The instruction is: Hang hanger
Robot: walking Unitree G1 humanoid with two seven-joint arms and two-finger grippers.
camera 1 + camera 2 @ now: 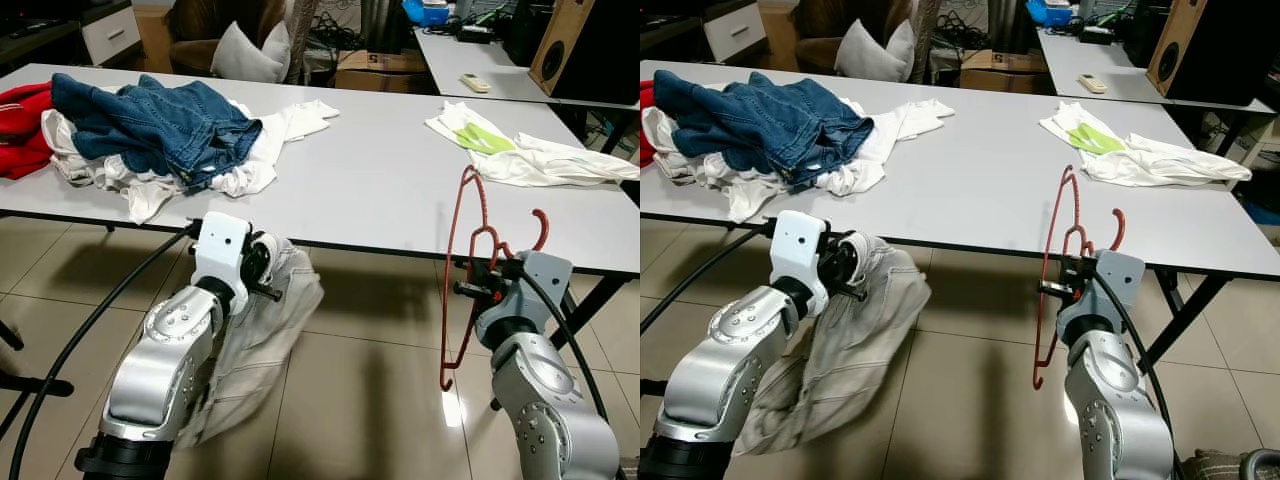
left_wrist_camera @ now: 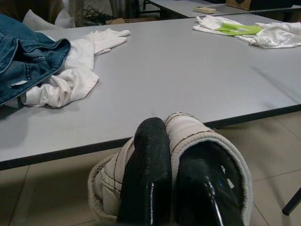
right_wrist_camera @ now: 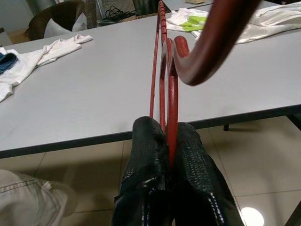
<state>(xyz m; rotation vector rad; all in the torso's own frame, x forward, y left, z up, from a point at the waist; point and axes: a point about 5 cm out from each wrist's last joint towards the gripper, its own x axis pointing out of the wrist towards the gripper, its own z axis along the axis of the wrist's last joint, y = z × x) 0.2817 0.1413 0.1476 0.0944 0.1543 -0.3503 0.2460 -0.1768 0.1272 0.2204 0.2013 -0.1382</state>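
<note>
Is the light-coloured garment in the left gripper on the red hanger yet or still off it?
Off it. The beige garment hangs from the left gripper, while the right gripper holds the bare red hanger apart.

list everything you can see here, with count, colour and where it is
red plastic clothes hanger: 1, red, clamped in the right gripper, in front of the table edge
beige cloth garment: 1, beige, hanging from the left gripper, below the table edge
long grey table: 1, grey, ahead of the robot
blue denim jeans: 1, blue, on top of the clothes pile at the table's left end
white clothes: several, white, under and beside the jeans
red garment: 1, red, far left of the pile
white and green clothes: small heap, table's right end
white cushion: 1, white, behind the table
left gripper: 1, black fingers
right gripper: 1, black fingers
</note>
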